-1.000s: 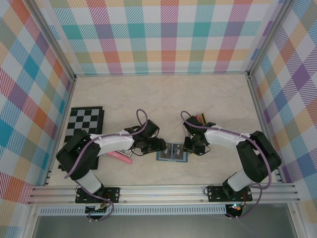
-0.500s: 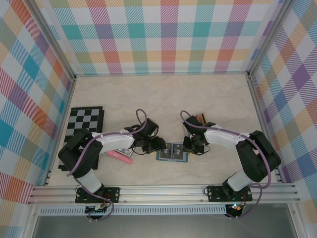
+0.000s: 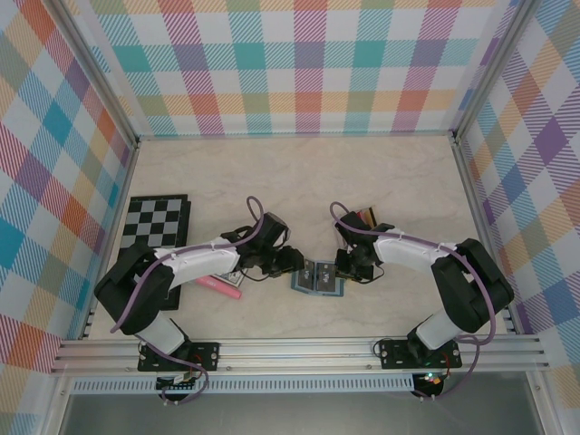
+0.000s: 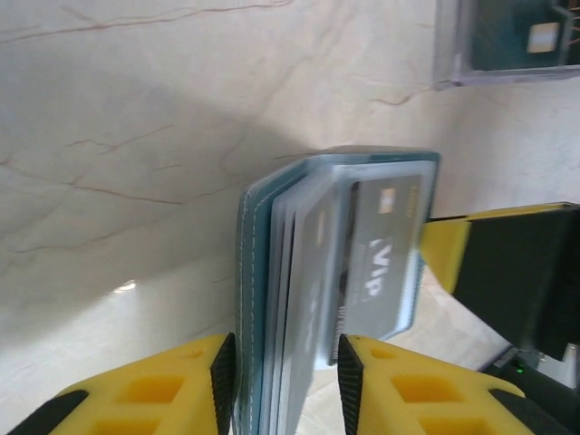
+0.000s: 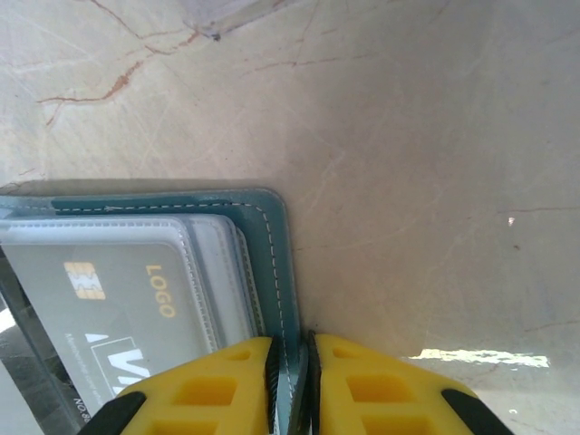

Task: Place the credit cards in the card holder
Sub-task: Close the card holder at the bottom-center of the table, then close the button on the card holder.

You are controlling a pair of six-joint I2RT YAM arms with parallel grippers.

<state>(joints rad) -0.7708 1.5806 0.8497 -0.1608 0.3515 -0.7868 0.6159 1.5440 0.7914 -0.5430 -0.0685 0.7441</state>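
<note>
Loading step: the card holder (image 3: 316, 277) lies open on the desk (image 3: 272, 181) with a grey card (image 4: 381, 263) sleeved inside. The left pincer (image 4: 285, 355) clasps its left leaves and the right pincer (image 5: 288, 349) pinches its right cover edge. Next, probably, one side lets go to fetch the credit cards (image 3: 366, 217) beyond the holder

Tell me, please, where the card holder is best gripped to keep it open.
Grip the card holder by its thin stitched outer edge, coming in from the outer side, as the right gripper does: that flat flap fits between the jaws, leaving the card sleeves free.
</note>
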